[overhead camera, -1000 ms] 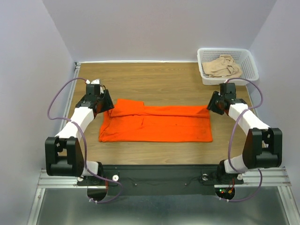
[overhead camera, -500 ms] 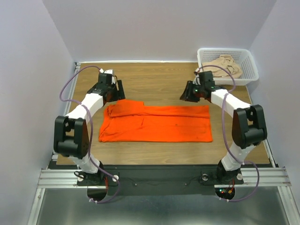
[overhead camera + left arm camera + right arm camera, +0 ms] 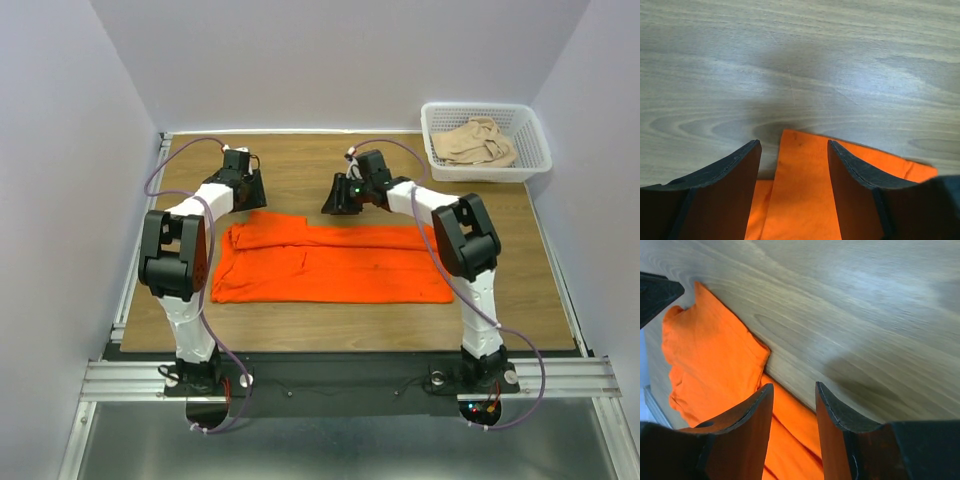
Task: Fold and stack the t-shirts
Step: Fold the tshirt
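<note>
The orange t-shirt (image 3: 330, 265) lies flat in a long folded band on the middle of the wooden table (image 3: 300, 160). My left gripper (image 3: 249, 200) is open over the shirt's far left corner; the orange cloth (image 3: 800, 190) shows between its fingers without being pinched. My right gripper (image 3: 338, 203) is open just above the shirt's far edge near the middle, with orange cloth (image 3: 715, 350) below and to its left. The beige t-shirt (image 3: 478, 142) lies crumpled in the basket.
The white lattice basket (image 3: 490, 172) stands at the table's far right corner. Grey walls enclose the table on the left, right and far sides. Both arms reach forward over the table's far half.
Both arms have swung inward and further from the bases. The right gripper has moved left from the shirt's right end to its far edge near the middle. The shirt has not moved.
</note>
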Robot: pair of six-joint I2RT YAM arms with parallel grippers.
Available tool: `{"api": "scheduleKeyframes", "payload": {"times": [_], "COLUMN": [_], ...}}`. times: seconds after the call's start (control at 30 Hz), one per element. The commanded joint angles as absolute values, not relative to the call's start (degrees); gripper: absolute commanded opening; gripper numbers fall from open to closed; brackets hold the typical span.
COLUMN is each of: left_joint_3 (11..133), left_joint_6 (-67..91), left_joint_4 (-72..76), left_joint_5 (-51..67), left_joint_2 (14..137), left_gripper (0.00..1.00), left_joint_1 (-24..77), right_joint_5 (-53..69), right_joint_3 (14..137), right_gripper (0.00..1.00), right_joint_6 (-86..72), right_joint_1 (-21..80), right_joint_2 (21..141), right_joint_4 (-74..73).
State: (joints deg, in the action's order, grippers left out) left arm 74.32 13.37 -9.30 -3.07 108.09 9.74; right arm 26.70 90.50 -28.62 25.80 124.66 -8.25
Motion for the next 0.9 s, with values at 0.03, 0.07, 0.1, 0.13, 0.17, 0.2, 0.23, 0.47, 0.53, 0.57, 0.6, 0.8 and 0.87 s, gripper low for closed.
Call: {"api": "scheduleKeyframes", "payload": {"times": [0.03,0.07,0.1,0.13,0.17,0.2,0.23,0.47,0.53,0.57,0.6,0.8,0.87], "left_joint_3": [76.90,76.90,76.82,76.90,76.90,76.82,76.82,76.20,76.03,76.03,76.11,76.03,75.94], "left_joint_6": [12.92,12.83,12.75,12.74,12.66,12.66,12.66,12.48,12.48,12.39,12.22,10.99,10.73], "left_joint_4": [-8.00,-8.00,-8.00,-7.91,-8.00,-7.91,-8.00,-8.00,-7.82,-7.91,-7.82,-7.47,-7.21], "left_joint_5": [-3.78,-3.78,-3.69,-3.78,-3.95,-3.96,-4.04,-3.69,-3.78,-3.69,-3.69,-2.29,-2.02], "left_joint_2": [109.24,109.51,110.21,110.48,110.74,111.26,111.44,113.03,113.20,113.46,113.73,114.17,113.91], "left_gripper": [0.66,0.66,0.66,0.66,0.66,0.66,0.66,0.62,0.57,0.55,0.50,0.12,0.05], "left_joint_1": [9.75,9.76,9.76,9.76,9.76,9.76,9.76,9.76,9.76,9.76,9.76,9.76,9.76], "right_joint_5": [29.18,29.35,29.96,30.32,30.50,30.85,30.94,31.90,31.99,31.99,31.99,30.94,30.94], "right_joint_3": [96.85,97.46,98.43,99.05,99.57,100.54,100.89,103.36,103.62,103.88,104.06,104.33,104.50], "right_gripper": [0.45,0.45,0.45,0.45,0.45,0.45,0.45,0.45,0.44,0.43,0.39,0.07,0.01], "right_joint_6": [-32.16,-32.52,-33.39,-33.75,-34.19,-34.36,-34.54,-36.03,-36.12,-36.30,-36.39,-35.69,-35.33], "right_joint_1": [28.65,29.26,29.53,30.05,30.32,30.58,30.85,32.60,32.78,32.87,32.87,32.96,32.96], "right_joint_2": [129.63,130.51,131.91,132.71,133.41,133.85,134.47,138.34,139.13,139.39,139.74,139.83,139.57], "right_joint_4": [-4.92,-4.83,-4.75,-4.75,-4.66,-4.75,-4.66,-4.66,-4.66,-4.66,-4.66,-4.66,-4.57]}}
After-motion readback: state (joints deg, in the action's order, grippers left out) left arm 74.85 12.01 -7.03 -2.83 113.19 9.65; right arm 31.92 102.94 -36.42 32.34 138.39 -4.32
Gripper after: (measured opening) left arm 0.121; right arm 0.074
